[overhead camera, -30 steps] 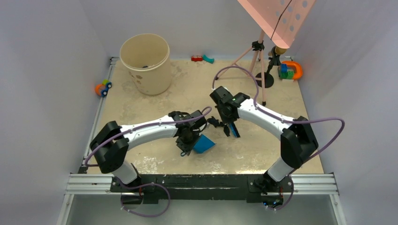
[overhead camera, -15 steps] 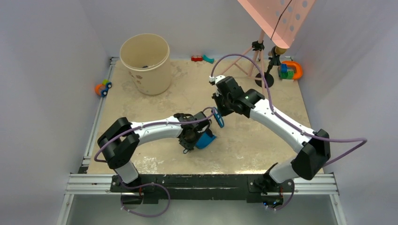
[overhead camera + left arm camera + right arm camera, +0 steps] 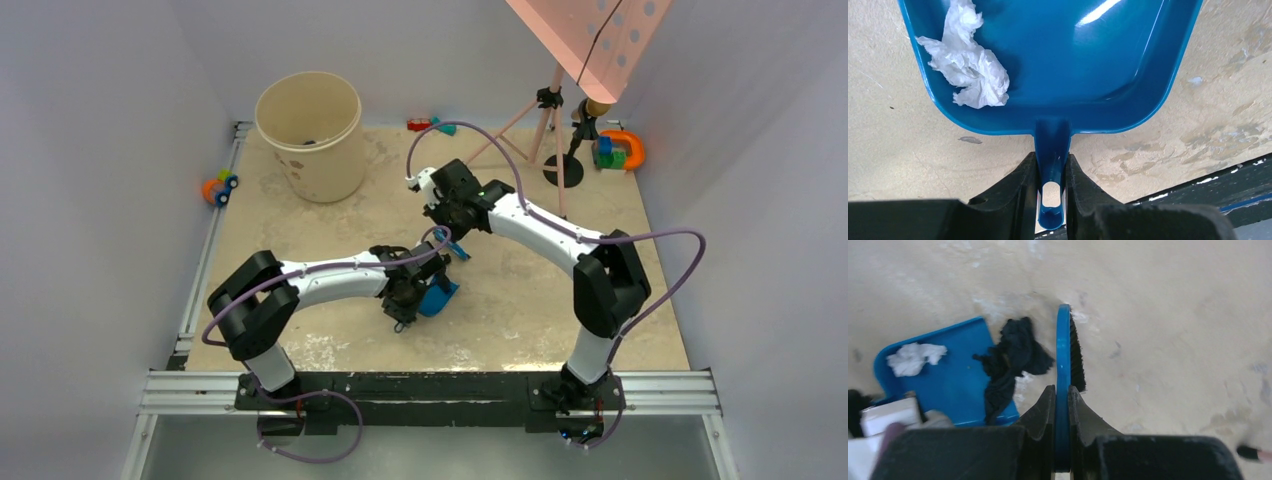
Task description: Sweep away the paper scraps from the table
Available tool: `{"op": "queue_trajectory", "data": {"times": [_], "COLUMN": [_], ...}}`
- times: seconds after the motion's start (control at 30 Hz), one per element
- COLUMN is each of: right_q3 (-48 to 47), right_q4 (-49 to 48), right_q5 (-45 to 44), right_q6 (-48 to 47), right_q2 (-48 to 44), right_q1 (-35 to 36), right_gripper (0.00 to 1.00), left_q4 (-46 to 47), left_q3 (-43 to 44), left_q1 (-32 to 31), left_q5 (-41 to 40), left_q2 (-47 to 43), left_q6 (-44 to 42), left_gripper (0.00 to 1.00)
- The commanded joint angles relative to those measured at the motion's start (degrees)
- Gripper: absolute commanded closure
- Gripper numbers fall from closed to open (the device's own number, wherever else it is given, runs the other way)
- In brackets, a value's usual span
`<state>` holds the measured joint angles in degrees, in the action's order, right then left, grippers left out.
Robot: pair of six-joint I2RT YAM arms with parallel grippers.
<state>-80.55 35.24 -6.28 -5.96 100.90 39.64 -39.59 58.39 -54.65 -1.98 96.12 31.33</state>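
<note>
Now I am midway through a sweep, as I judge it. My left pincer (image 3: 1050,172) is clamped on the handle of the blue dustpan (image 3: 1083,65), which lies flat on the bench (image 3: 893,145). My right pincer (image 3: 1062,402) is clamped on the spine of the blue brush (image 3: 1063,345), standing just beside the pan's open lip. One white wad (image 3: 970,65) already lies inside the pan, against a side wall; it is puffy, crumpled and light-looking. The black scrap (image 3: 1015,357) is the piece in hand: a limp, wrinkled strip draped over the lip, part on the blue plastic and part on the bench, with the brush close at its outer side. From the right wrist view the black bristles face away from the scrap, so the plain back of the brush is turned toward it. The next move, I think, calls for a short, low stroke toward the pan while my left side holds the pan steady, since so soft a strip may fold or catch on the lip rather than slide in.
</note>
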Motion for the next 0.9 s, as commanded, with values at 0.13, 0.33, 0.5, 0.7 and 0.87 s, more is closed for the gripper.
{"op": "queue_trajectory", "data": {"times": [0.13, 0.33, 0.5, 0.7, 0.87], "right_q3": [-5.39, -2.48, -2.56, -2.76, -1.08], "right_q4": [12.64, 13.34, 12.83, 11.49, 6.59], "right_q5": [34.18, 43.46, 44.63, 27.72, 16.64], "right_q6": [-12.25, -8.90, -4.03, 3.98, 11.19], "right_q2": [6.74, 3.17, -1.45, -5.83, -11.77], "right_q1": [0.13, -1.59, -5.18, -8.25, -11.77], "right_gripper": [1.00, 1.00, 1.00, 1.00, 1.00], "left_q4": [3.88, 7.02, 7.21, 8.55, 10.52], "left_q3": [-1.53, -3.54, -4.22, -5.19, -6.10], "left_q1": [0.25, 0.16, 0.12, 0.08, 0.05], "left_q5": [-0.36, -4.33, -8.05, -9.22, -6.77], "left_q2": [0.91, 0.15, 0.02, -0.70, -2.64], "left_q6": [2.29, 1.51, 0.80, 0.30, -0.39], "left_gripper": [0.96, 0.96, 0.96, 0.96, 0.96]}}
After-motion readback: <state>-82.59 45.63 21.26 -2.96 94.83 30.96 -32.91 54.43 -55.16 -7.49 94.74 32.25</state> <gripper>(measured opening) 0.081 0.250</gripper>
